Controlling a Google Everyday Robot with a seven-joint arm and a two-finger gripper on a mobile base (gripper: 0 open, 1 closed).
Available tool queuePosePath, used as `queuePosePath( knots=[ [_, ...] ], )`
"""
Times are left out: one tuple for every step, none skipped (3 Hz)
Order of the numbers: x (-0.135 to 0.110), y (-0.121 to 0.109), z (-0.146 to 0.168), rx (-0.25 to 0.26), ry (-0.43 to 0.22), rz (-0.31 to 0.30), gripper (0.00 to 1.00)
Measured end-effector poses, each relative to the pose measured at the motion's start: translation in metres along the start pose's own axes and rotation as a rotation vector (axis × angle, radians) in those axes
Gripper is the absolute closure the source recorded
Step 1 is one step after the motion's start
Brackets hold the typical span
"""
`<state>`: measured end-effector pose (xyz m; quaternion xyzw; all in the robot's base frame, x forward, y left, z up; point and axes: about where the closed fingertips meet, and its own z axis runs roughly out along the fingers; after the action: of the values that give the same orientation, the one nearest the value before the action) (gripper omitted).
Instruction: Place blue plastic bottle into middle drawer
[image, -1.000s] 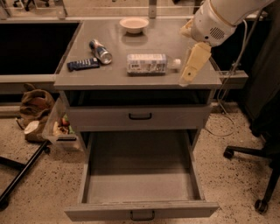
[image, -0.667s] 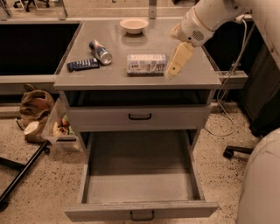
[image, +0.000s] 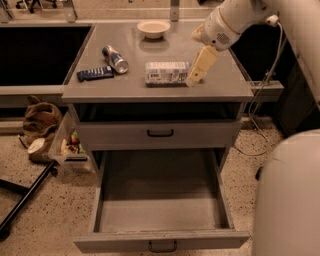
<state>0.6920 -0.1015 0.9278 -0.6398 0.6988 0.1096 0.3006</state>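
1. My gripper hangs over the right part of the grey counter top, angled down and to the left from the white arm. It is open.
2. The blue plastic bottle lies on its side just left of the gripper tip. Its near end is right beside the tip, and I cannot tell if they touch.
3. Further left of the gripper, past the bottle, a blue-and-silver can lies tipped over. A dark blue packet lies flat beside it, near the counter's left edge.
4. Behind the gripper and to its left, a pale bowl sits upright at the back of the counter.
5. Below the gripper, under the counter, the upper drawer is pushed in, with its black handle facing me.
6. Lower again, the middle drawer is pulled well out toward me, its plain grey floor showing.
7. Far left of the gripper there is a dark recess. On the speckled floor beneath it are a brown bag, a clear bin and a black pole.
8. To the gripper's right a cable trails down, and the white robot body fills the lower right corner.
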Motion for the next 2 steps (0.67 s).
queuePosePath(
  knots=[
    [0.01, -0.029, 0.038, -0.033, -0.014, -0.003, 0.0],
    [0.038, -0.049, 0.071, -0.059, -0.024, 0.048, 0.0]
  ],
)
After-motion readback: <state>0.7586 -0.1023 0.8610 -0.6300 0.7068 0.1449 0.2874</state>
